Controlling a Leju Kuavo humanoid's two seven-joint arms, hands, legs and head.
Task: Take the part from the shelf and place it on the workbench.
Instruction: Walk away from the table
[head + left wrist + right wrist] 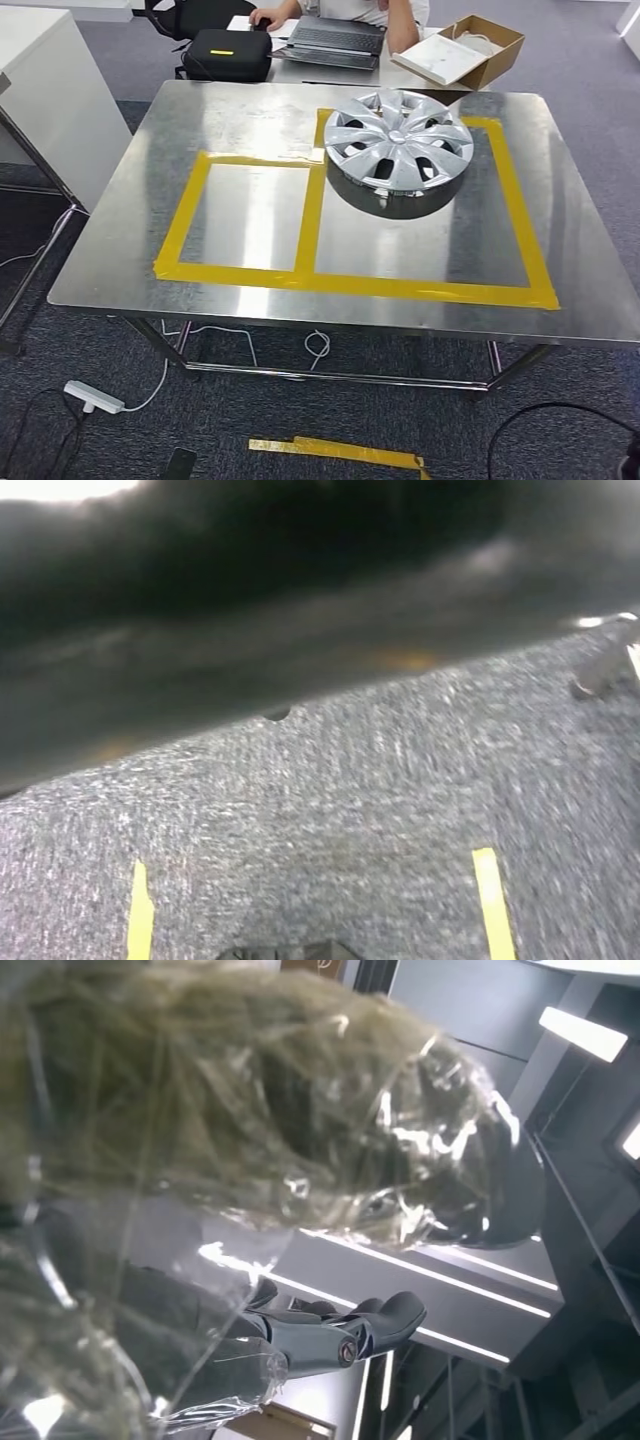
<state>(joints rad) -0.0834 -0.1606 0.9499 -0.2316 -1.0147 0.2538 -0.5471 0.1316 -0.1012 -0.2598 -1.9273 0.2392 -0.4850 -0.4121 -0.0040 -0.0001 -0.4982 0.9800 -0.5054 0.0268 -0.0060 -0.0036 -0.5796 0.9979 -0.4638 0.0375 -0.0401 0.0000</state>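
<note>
The right hand (340, 1345) is seen close up from its wrist camera, raised against ceiling lights. Its dark fingers (392, 1318) stretch out with nothing between them, so it reads as spread and empty. Crinkled clear wrap (226, 1110) lies blurred over much of the hand. In the head view, the hubcap (398, 140) lies face up on the steel workbench (113, 250), at the upper centre-right of the frame. It sits in the far left corner of the larger of two rectangles marked in yellow tape (423, 290), and its rim covers part of the tape there. Judging by this, the placing looks done. The risks from here are small. The hubcap rests on smooth metal, so a brush from an arm could slide it further over the line. The loose wrap on the hand could catch on a spoke. Cables (521, 430) and a power strip (94, 397) lie on the carpet below the bench and could snag a foot. Beyond the bench, at the upper right, an open cardboard box (494, 60) has a flat white sheet (438, 58) leaning across its near side; what else it holds is unclear. At the upper left, a black case (226, 55) is closed. Between them, a person (392, 20) sits at a laptop (336, 42).
</note>
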